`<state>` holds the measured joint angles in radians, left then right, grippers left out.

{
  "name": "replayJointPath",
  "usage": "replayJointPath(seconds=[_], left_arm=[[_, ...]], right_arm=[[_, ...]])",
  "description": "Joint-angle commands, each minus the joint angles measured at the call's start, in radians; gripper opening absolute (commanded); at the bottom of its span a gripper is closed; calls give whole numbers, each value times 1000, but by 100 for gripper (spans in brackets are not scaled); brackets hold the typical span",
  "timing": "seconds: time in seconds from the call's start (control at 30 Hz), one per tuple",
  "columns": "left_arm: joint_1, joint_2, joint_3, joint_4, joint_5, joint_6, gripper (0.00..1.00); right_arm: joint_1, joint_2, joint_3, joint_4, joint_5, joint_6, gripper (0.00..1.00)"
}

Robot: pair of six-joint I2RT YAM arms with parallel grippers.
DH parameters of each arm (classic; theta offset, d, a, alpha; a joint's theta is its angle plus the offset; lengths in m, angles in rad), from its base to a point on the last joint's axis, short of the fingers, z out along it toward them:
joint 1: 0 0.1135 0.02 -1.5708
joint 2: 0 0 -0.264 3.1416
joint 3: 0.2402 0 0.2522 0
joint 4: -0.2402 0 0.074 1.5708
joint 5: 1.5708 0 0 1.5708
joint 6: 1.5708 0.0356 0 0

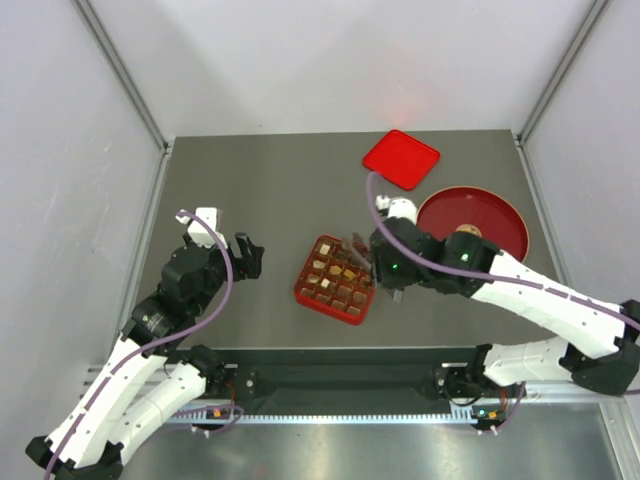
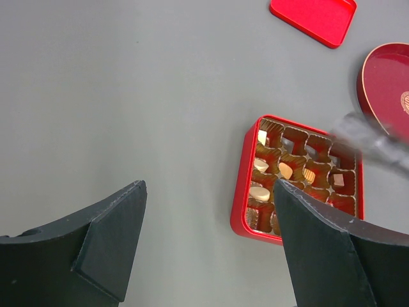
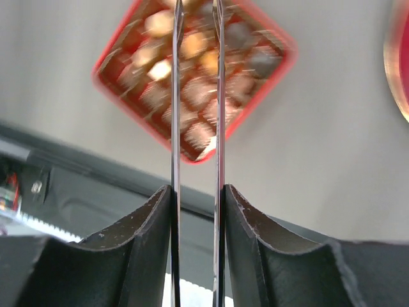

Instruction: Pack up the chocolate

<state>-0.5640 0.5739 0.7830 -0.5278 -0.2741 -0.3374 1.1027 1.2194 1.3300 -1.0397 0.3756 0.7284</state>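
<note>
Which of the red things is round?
The dark-red plate, farthest right; the gridded red tray and the flat red lid are both square.

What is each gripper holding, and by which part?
The right gripper clamps metal tongs, pressing both arms partway along their length. The left gripper is open and holds nothing.

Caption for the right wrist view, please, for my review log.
Right pincer clamps thin metal tongs above the red gridded tray of chocolate pieces, the tray blurred.
</note>
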Motion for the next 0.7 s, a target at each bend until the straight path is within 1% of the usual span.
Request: replayJointPath(seconds=[0.0, 0.07, 0.1, 0.13, 0.17, 0.23, 0.27, 0.33, 0.37, 0.43, 0.47, 0.53, 0.57, 0.67], left_arm=[[-2, 0, -1, 26, 7, 6, 86], [-2, -5, -1, 26, 7, 5, 85], [-2, -5, -2, 26, 7, 5, 86], [-2, -8, -2, 26, 7, 5, 85], [-2, -9, -1, 28, 9, 5, 86], [-2, -8, -2, 28, 10, 5, 86], [-2, -11, -2, 26, 12, 5, 86], [-2, -14, -2, 26, 15, 5, 86], [-2, -16, -2, 28, 13, 5, 86], [-2, -20, -2, 28, 15, 5, 86], [-2, -23, -4, 29, 15, 5, 86], [-2, -25, -4, 31, 19, 5, 86], [-2, -25, -4, 32, 26, 5, 86], [-2, -25, -4, 37, 41, 6, 86]], right_arm=[[-169, -81, -15, -106, 66, 39, 37], [-277, -144, -58, -102, 19, 19, 37], [-387, -165, -92, -102, 5, 6, 37], [-438, -197, -104, -103, 3, -21, 37], [-539, -205, -112, -127, 6, -30, 38], [-637, -218, -129, -149, -6, -73, 39], [-720, -222, -138, -152, -17, -87, 39], [-791, -242, -170, -154, -50, -116, 40], [-849, -248, -181, -149, -58, -124, 40], [-898, -268, -215, -143, -70, -144, 40], [-943, -270, -222, -140, -72, -153, 40], [-986, -265, -248, -131, -82, -187, 40], [-1030, -261, -259, -126, -93, -198, 40], [-1081, -251, -298, -109, -121, -219, 39]])
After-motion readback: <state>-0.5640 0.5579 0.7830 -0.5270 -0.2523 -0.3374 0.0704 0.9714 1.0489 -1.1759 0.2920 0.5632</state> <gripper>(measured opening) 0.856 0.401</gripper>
